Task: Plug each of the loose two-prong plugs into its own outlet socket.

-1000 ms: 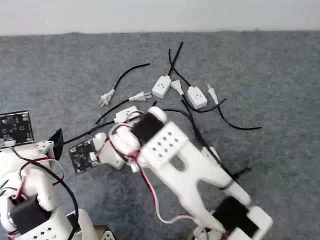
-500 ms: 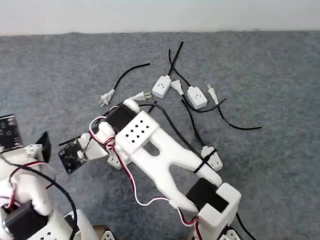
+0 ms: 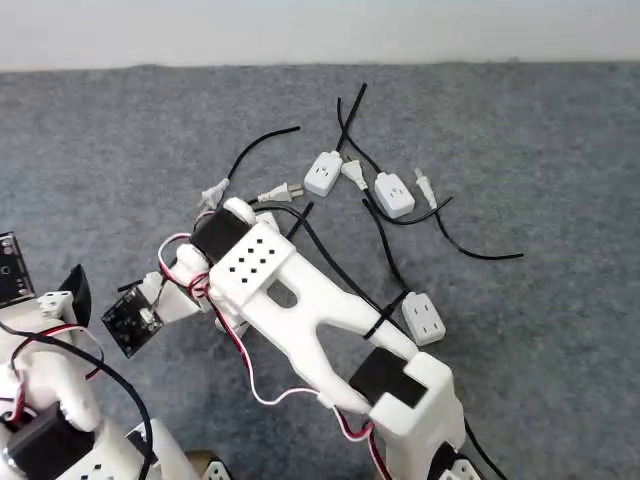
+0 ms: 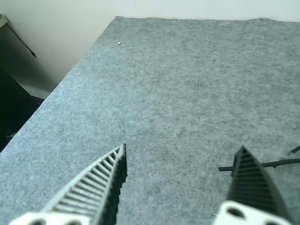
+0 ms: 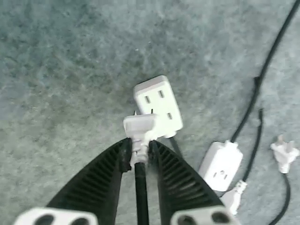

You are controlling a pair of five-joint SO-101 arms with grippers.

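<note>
gripping one plug (image 5: 139, 125) in right claw (image 5: 139, 145), two outlets (image 5: 158, 104) (image 5: 220, 165) near

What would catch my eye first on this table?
The right arm's end effector pinches a white two-prong plug close to a white outlet socket. At the far side of the grey mat, black cords and loose plugs lie in a tangle.

Your right arm (image 3: 320, 320) was white plastic with black servo blocks, a grid of square holes, and red, white and black wires. Your left arm (image 3: 70, 395) matched it. Both had black ribbed fingers (image 5: 101, 180).
</note>
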